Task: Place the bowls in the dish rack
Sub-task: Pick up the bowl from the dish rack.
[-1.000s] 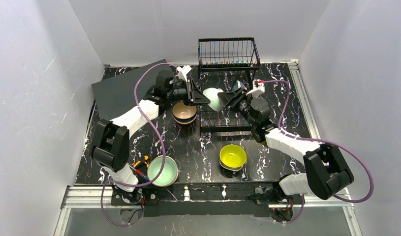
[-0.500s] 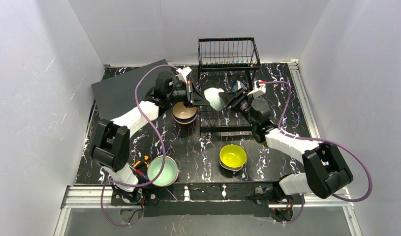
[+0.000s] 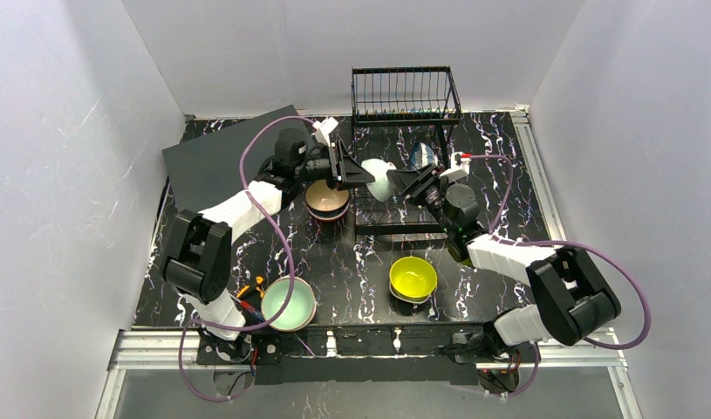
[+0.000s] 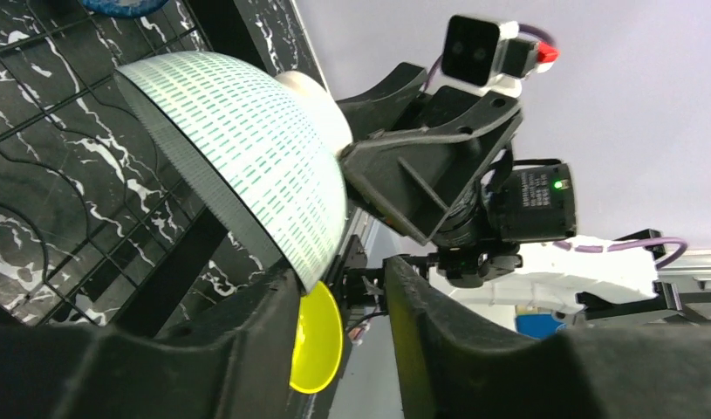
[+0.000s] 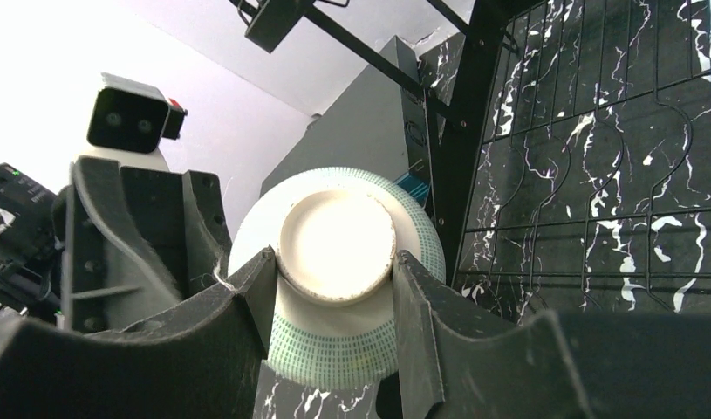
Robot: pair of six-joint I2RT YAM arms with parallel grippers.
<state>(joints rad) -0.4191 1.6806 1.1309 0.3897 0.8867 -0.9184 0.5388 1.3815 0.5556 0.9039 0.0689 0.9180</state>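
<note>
A white bowl with green dashes (image 3: 378, 177) hangs on edge over the base frame (image 3: 399, 229) of the black wire dish rack (image 3: 404, 96). My right gripper (image 3: 406, 181) is shut on its foot ring; the right wrist view shows the bowl (image 5: 334, 353) between the right gripper's (image 5: 334, 262) fingers. My left gripper (image 3: 350, 171) is open beside the bowl's rim; in the left wrist view its (image 4: 343, 271) left finger touches the bowl (image 4: 247, 148). A yellow bowl (image 3: 413, 278), a mint-green bowl (image 3: 289, 303) and a beige-topped stack (image 3: 327, 201) sit on the table.
A dark grey flat box (image 3: 221, 157) lies at the back left. A blue-patterned bowl (image 3: 423, 155) shows under the rack's basket. The rack's wire grid lies under both grippers (image 5: 596, 175). White walls close in three sides.
The right arm has shifted slightly left and lower with the white bowl. The left gripper has stayed beside the bowl's rim, but its jaws have opened wider.
</note>
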